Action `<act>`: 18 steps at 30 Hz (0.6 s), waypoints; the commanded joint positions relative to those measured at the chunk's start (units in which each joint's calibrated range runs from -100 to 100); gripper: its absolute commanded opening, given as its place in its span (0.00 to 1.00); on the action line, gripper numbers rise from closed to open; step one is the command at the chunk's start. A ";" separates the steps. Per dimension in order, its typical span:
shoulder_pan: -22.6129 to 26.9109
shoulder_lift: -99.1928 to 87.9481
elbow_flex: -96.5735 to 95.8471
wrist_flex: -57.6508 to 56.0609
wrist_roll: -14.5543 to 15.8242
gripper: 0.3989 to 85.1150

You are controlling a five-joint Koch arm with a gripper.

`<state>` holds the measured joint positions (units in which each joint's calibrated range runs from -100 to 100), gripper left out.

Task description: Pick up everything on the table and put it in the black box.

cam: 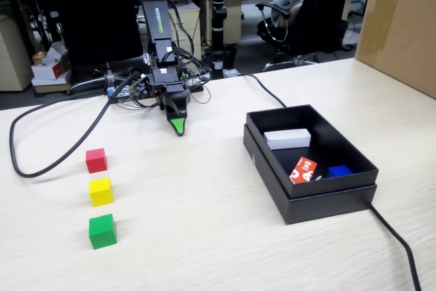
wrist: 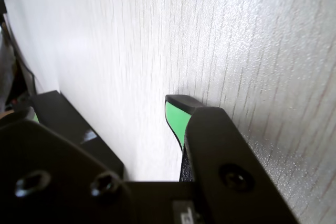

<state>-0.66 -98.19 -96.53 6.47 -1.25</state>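
Note:
A red cube (cam: 96,160), a yellow cube (cam: 101,191) and a green cube (cam: 103,231) stand in a column on the left of the pale wood table (cam: 204,223) in the fixed view. The black box (cam: 327,206) sits at the right. My gripper (cam: 177,126) hangs tip-down near the table's back, between cubes and box, touching none. In the wrist view my gripper (wrist: 107,103) holds nothing. Bare table shows between the green-padded finger (wrist: 177,119) and the other black jaw at the left, so it is open. No cube shows in the wrist view.
Inside the box lie a white oblong block (cam: 287,138), a red-orange block with white marks (cam: 303,170) and a blue piece (cam: 338,170). A black cable (cam: 48,161) loops past the red cube. Another cable (cam: 395,243) runs from the box. A brown carton (cam: 398,25) stands at the back right.

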 commanded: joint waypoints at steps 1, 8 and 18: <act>-0.10 0.25 0.52 -5.21 0.05 0.56; -1.17 -0.09 7.68 -18.43 -0.05 0.56; -6.69 0.60 39.78 -59.21 -1.95 0.56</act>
<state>-5.79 -97.28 -65.50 -42.78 -1.88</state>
